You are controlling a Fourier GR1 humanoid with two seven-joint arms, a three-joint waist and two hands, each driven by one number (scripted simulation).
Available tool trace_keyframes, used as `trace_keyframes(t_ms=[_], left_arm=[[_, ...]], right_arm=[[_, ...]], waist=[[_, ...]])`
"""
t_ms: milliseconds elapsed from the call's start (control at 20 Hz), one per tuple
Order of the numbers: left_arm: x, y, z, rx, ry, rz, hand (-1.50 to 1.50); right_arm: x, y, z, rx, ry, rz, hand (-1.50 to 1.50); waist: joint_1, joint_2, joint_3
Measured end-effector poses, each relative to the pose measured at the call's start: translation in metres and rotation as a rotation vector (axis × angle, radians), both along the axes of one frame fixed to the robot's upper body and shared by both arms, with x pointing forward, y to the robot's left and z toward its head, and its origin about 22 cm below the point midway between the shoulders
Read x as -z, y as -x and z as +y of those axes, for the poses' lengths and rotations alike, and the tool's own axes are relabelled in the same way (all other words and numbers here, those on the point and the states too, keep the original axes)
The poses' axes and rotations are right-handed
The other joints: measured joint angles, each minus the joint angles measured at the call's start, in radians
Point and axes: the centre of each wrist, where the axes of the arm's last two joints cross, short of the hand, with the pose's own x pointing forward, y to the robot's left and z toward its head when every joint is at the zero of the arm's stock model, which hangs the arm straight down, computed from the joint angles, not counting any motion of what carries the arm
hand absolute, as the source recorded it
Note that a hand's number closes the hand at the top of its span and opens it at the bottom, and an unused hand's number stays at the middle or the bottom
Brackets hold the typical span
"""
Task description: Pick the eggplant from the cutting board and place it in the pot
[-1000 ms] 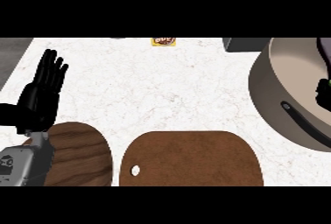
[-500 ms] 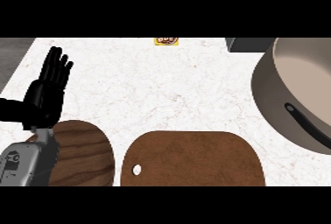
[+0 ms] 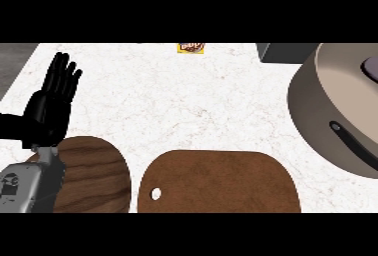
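I see a dark purplish shape, likely the eggplant (image 3: 370, 67), inside the pot (image 3: 325, 107) at the right edge, though I cannot tell for sure. The board (image 3: 221, 182) lies bare on the white marbled tabletop (image 3: 192, 100), a wooden plate (image 3: 92, 175) just left of it. My left robot hand (image 3: 50, 107) rests at the left, fingers straight, holding nothing. A small yellow packet (image 3: 191, 47) sits at the far edge.

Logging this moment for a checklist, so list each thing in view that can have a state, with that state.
left hand: open, fingers straight up, resting at the view's left
cutting board: flat on the counter, nothing on it
pot: upright at the right edge, a dark thing inside
eggplant: cannot tell
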Motion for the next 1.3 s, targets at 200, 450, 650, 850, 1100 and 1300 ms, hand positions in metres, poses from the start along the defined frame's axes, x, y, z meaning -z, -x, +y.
trace_keyframes(t_ms=[200,450,650,850,1100,1300], left_arm=[[0.001,-0.002,-0.004,0.003,0.000,-0.001,0.00],[0.002,-0.004,-0.004,-0.002,-0.001,-0.002,0.00],[0.003,-0.001,-0.003,-0.002,-0.003,0.003,0.00],[0.005,0.002,-0.001,-0.009,-0.002,0.007,0.00],[0.006,0.003,-0.002,-0.016,0.001,0.008,0.00],[0.005,-0.001,-0.001,-0.012,0.003,0.009,0.00]], right_arm=[[0.007,-0.003,-0.004,-0.059,-0.095,0.070,-1.50],[0.010,-0.005,-0.005,-0.159,-0.142,0.042,-1.50],[0.006,-0.005,-0.009,-0.205,-0.227,-0.061,-1.50],[0.004,-0.004,-0.016,-0.180,-0.366,-0.147,-1.50],[0.000,0.000,-0.031,-0.132,-0.551,-0.264,-1.50],[-0.005,0.014,-0.058,-0.109,-0.627,-0.363,-1.50]], waist=[[0.000,-0.002,-0.009],[-0.003,-0.003,-0.013],[-0.007,-0.005,-0.009],[-0.011,-0.006,-0.007],[-0.012,-0.004,-0.002],[-0.013,0.001,0.002]])
